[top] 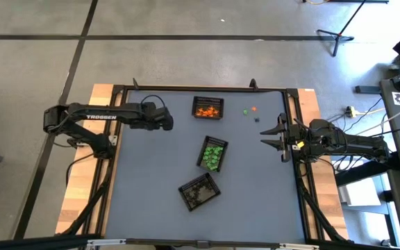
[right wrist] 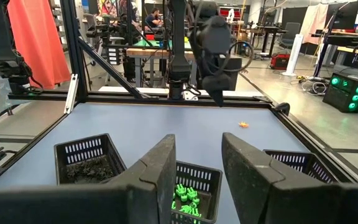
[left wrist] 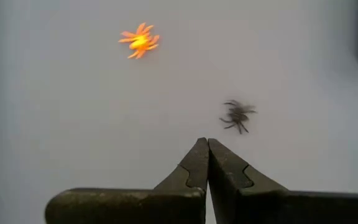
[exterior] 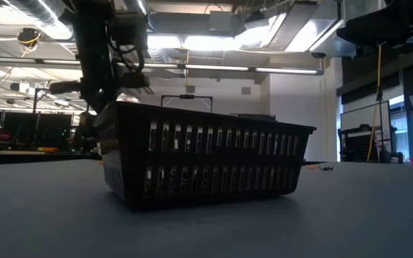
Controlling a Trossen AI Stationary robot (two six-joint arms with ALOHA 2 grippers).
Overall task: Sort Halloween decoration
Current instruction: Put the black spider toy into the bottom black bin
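Observation:
Two Halloween decorations lie on the blue table under my left gripper [left wrist: 207, 144]: an orange spider [left wrist: 140, 41] and a black spider [left wrist: 237, 115]. The gripper hangs above them, shut, slanting down, with nothing between its fingers; in the high view it is at the table's far left [top: 168, 122]. The orange spider also shows in the right wrist view [right wrist: 243, 124]. Three more trinkets lie at the far right: green [top: 246, 111], orange [top: 254, 109] and dark [top: 257, 119]. My right gripper [top: 271, 136] waits open and level at the right edge.
Three black mesh baskets stand mid-table: one with orange pieces [top: 207, 107] at the far side, one with green pieces [top: 213, 153] in the middle, one with dark pieces [top: 200, 191] nearer. The last fills the low view [exterior: 199, 161]. A black frame [top: 117, 139] rims the table.

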